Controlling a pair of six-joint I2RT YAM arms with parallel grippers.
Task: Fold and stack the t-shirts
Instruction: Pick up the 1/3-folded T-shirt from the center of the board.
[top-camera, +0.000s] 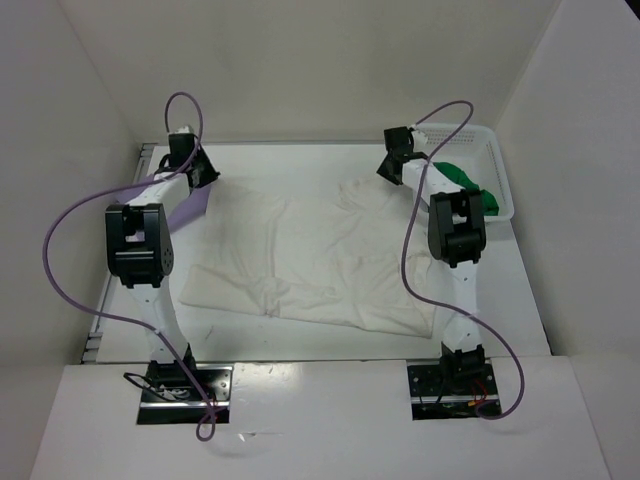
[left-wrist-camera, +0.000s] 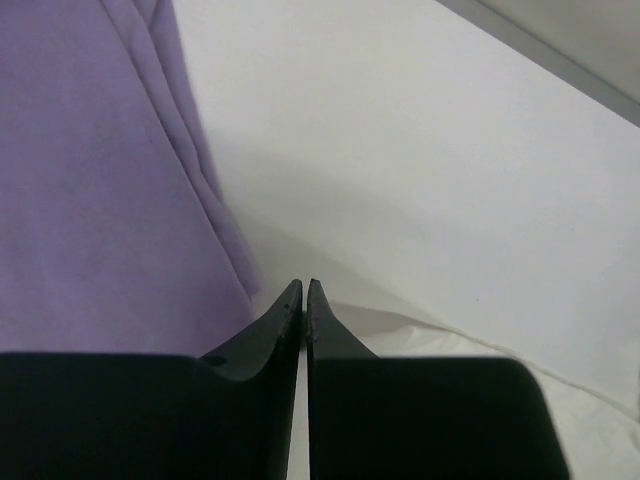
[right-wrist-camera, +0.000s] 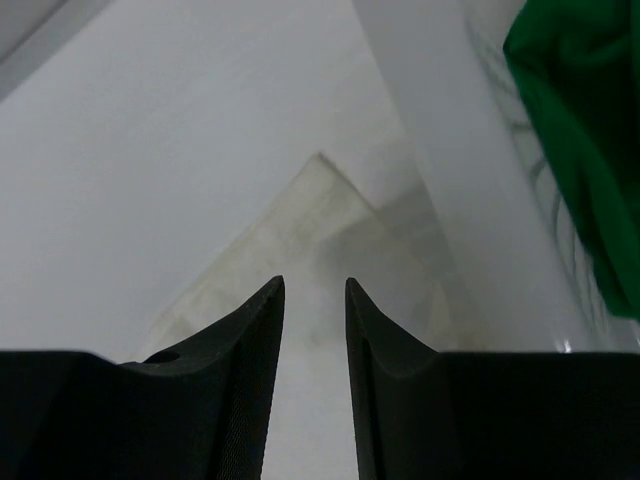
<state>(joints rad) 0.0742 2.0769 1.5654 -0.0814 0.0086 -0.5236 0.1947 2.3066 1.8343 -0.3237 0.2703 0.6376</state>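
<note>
The white shirt (top-camera: 320, 250) lies spread flat across the middle of the table (top-camera: 300, 345), rumpled, with its sleeves toward the far corners. The purple shirt (top-camera: 187, 205) sits at its far left edge, partly under the left arm and touching the white cloth. The green shirt (top-camera: 462, 178) is bunched inside the basket (top-camera: 492, 140) at the far right corner.

The left gripper (left-wrist-camera: 303, 290) is down at the far left sleeve, just where white cloth meets purple. Its fingers (left-wrist-camera: 270, 330) are pressed almost together, with only a thin slit between them. Whether any cloth is caught in that slit cannot be told.

The right gripper (right-wrist-camera: 315, 285) hangs over the far right sleeve, close beside the basket wall. Its fingers (right-wrist-camera: 245, 340) stand apart with a clear gap, and nothing is between them. A pointed corner of the white shirt lies on the table just beyond the tips, and green cloth shows through the basket's side.
</note>
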